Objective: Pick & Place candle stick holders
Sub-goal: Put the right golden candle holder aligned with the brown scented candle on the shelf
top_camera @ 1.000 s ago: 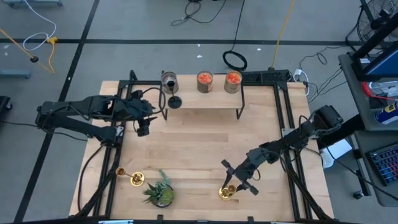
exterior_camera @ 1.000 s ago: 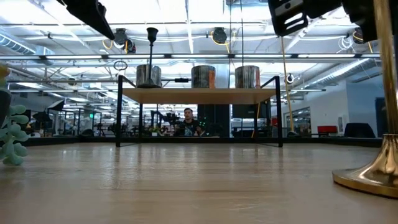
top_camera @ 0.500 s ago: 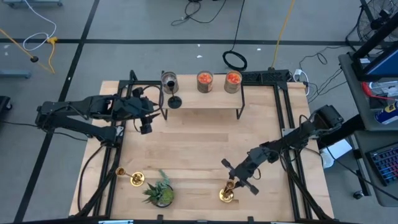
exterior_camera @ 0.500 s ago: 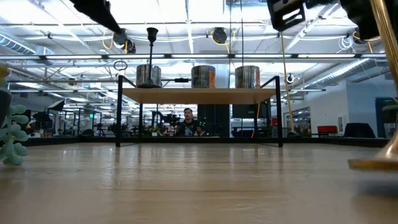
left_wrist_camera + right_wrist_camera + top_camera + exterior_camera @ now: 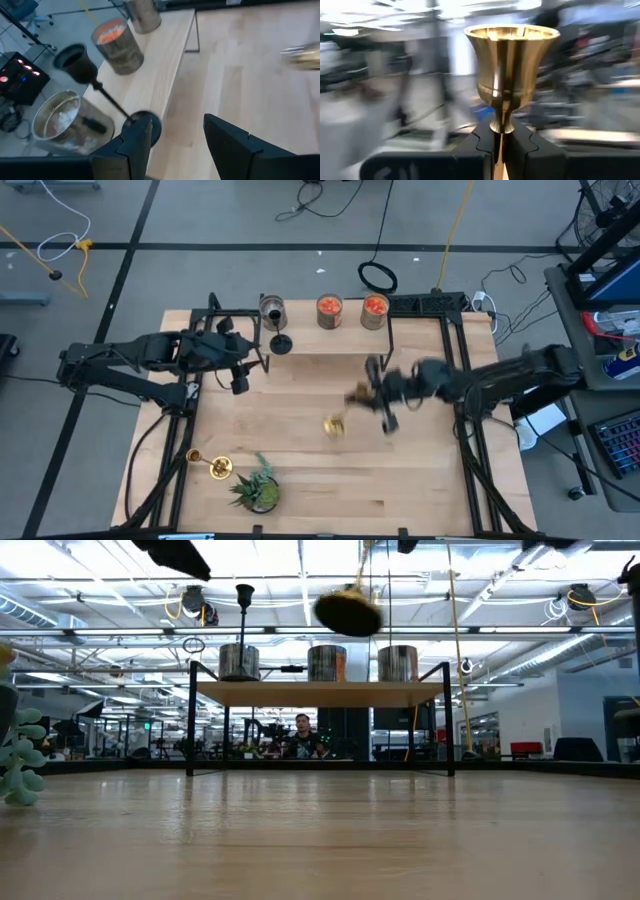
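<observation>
A gold candle stick holder (image 5: 340, 412) hangs in the air over the table's middle, with my right gripper (image 5: 366, 394) shut on it; the low view shows its round base (image 5: 347, 612) high above the table. A black holder (image 5: 281, 343) stands on its base at the left end of the wooden shelf (image 5: 330, 363). My left gripper (image 5: 240, 378) stands open just near and left of it, touching nothing. A second gold holder (image 5: 210, 466) stands on its base at the near left. My right gripper pinches the gold holder's thin stem (image 5: 502, 131), just below the cup (image 5: 511, 60), between its two fingers. The fingers come from the table's right and lie across the stem. The holder is lifted clear and tilted, its base (image 5: 333, 423) toward the near left.
On the shelf stand a jar with grey filling (image 5: 272, 310) and two with orange filling (image 5: 329, 310) (image 5: 375, 310). A small green potted plant (image 5: 258, 488) sits at the near left beside the standing gold holder. Black frame rails run along the table's left and right sides.
My right gripper has shut on the gold holder that stood at the near right. It has then lifted the holder clear and swung it up and toward the far edge, to over the table's middle. The holder has tipped from upright to tilted.
</observation>
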You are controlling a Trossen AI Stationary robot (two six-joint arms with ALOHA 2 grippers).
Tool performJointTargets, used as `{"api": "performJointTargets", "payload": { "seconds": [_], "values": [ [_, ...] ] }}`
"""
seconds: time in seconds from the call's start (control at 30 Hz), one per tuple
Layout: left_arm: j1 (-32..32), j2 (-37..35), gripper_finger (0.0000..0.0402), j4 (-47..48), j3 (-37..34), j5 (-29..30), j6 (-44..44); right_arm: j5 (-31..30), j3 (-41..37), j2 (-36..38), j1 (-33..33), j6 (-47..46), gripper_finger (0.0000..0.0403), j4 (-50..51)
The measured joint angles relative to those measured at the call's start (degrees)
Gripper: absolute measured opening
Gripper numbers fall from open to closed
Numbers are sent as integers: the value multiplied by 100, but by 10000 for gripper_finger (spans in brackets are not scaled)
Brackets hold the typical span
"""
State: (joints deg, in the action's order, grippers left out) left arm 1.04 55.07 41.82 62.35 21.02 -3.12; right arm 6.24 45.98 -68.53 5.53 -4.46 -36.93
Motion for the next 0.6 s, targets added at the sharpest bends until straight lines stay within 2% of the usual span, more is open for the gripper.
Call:
{"api": "performJointTargets", "payload": {
  "seconds": [0.1, 0.2, 0.3, 0.6],
  "values": [
    [-1, 0, 189, -147, 0, -40, 63, -121, 728, 251, -695, 452, 11, 1722],
    [0, 0, 189, -139, 0, -40, 46, -661, 1335, 245, -1303, 474, 8, 3015],
    [0, 0, 189, -99, 0, -40, 61, -949, 1610, 214, -1830, 583, 11, 3340],
    [0, 0, 189, -80, 0, -51, 329, -951, 1639, 208, -3092, 308, 10, 3630]
  ]
}}
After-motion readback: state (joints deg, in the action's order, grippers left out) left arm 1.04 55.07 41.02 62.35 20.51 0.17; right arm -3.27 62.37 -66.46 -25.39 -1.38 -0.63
